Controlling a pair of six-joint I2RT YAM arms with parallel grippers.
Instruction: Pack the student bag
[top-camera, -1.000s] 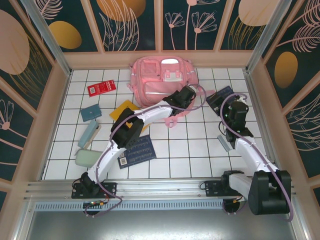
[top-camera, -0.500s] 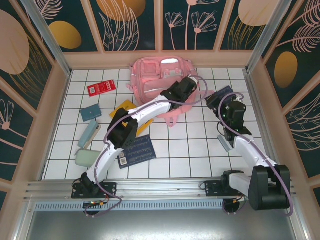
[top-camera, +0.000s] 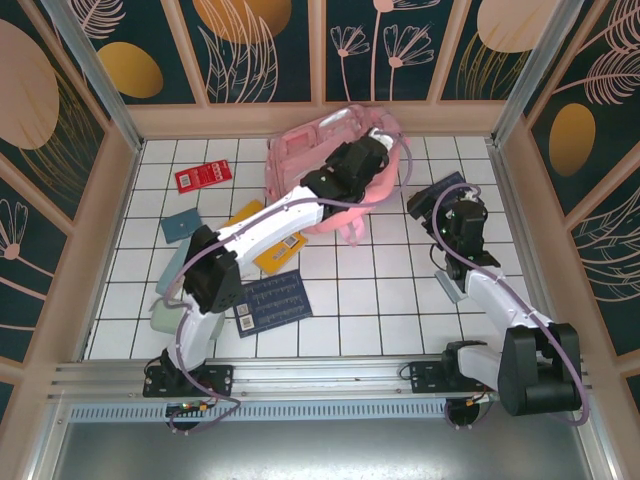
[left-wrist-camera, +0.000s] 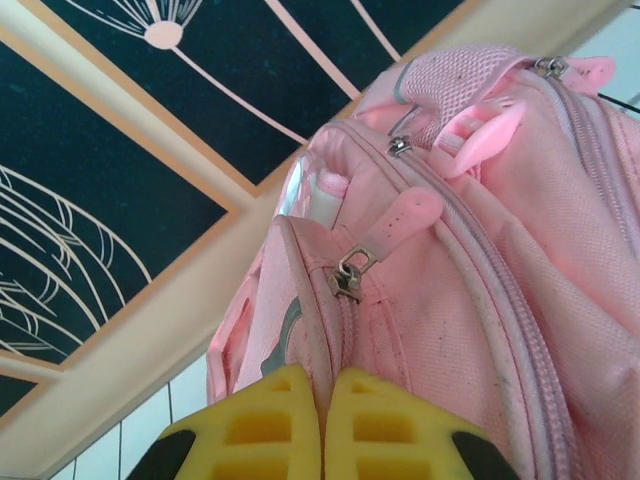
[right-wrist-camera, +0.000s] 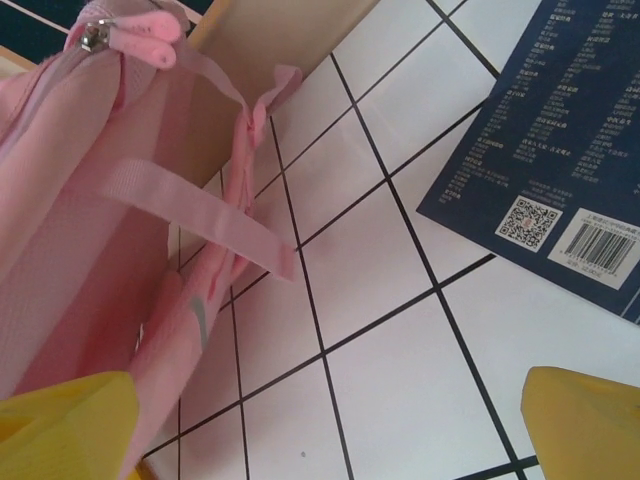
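Print covers the back of the dark blue paperback book (right-wrist-camera: 560, 140) under the right arm: rows of pale characters too small to read, plus one QR code (right-wrist-camera: 527, 222) and one barcode (right-wrist-camera: 600, 245). A second dark blue book (top-camera: 272, 300) lies near the left arm's base, and the flat red packet (top-camera: 203, 177) carries white marks I cannot make out.

A second ago the large pink fabric student bag (top-camera: 295, 165) lay flat on the white tiles (top-camera: 380, 300). Now it is tipped up on end near the back wall, lifted by the left gripper (left-wrist-camera: 325, 400), whose yellow fingers are pressed together on a seam of its front pocket. Three metal zip sliders show there. The right gripper (right-wrist-camera: 330, 420) hangs beside the bag with its fingers spread wide, holding nothing, much as before.
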